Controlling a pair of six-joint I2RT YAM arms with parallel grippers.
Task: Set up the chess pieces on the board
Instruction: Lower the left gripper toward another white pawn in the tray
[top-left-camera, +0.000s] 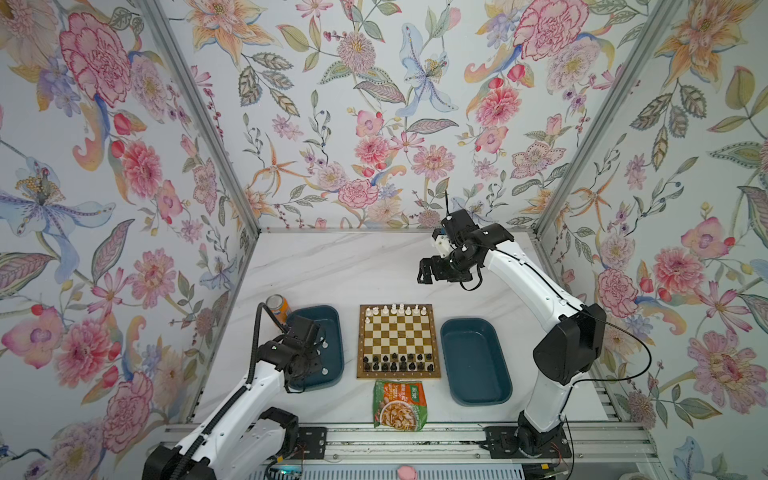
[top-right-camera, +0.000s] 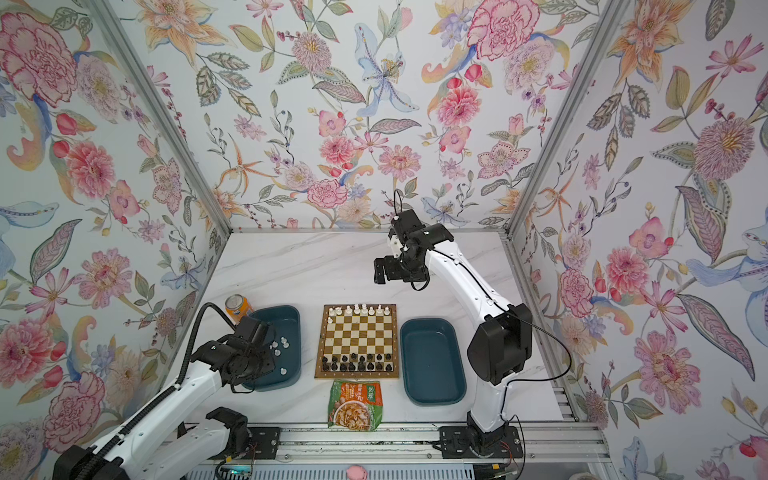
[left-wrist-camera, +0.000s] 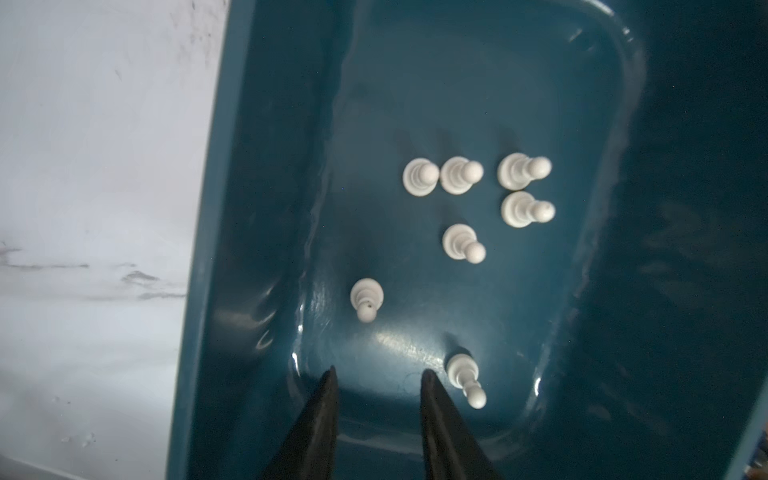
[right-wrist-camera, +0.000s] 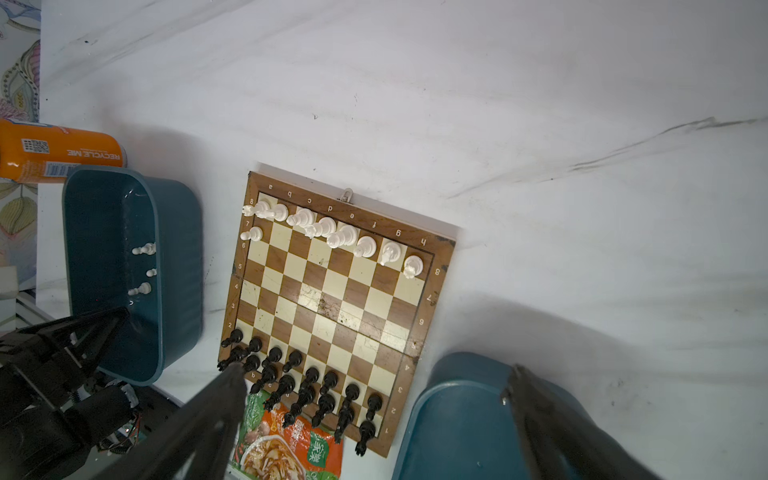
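Observation:
The board (top-left-camera: 398, 375) (top-right-camera: 356, 375) (right-wrist-camera: 332, 291) lies mid-table. White chess pieces (top-left-camera: 399, 309) line its far row, with one white pawn (top-left-camera: 368, 320) (right-wrist-camera: 252, 235) in front of them. Black pieces (top-left-camera: 399, 362) (right-wrist-camera: 307, 386) fill the two near rows. Several white pawns (left-wrist-camera: 463, 243) (top-right-camera: 279, 347) stand in the left teal tray (top-left-camera: 332, 316) (left-wrist-camera: 249, 249). My left gripper (left-wrist-camera: 379, 374) hangs inside that tray, open, nothing between its fingers; one pawn (left-wrist-camera: 465, 380) stands just outside one finger. My right gripper (top-left-camera: 424, 276) (right-wrist-camera: 374, 372) is open, raised behind the board.
A second teal tray (top-left-camera: 473, 361) (right-wrist-camera: 457, 415) sits right of the board. An orange can (top-left-camera: 277, 307) (right-wrist-camera: 58, 156) stands behind the left tray. A snack packet (top-left-camera: 399, 405) lies at the board's near edge. Floral walls close in three sides.

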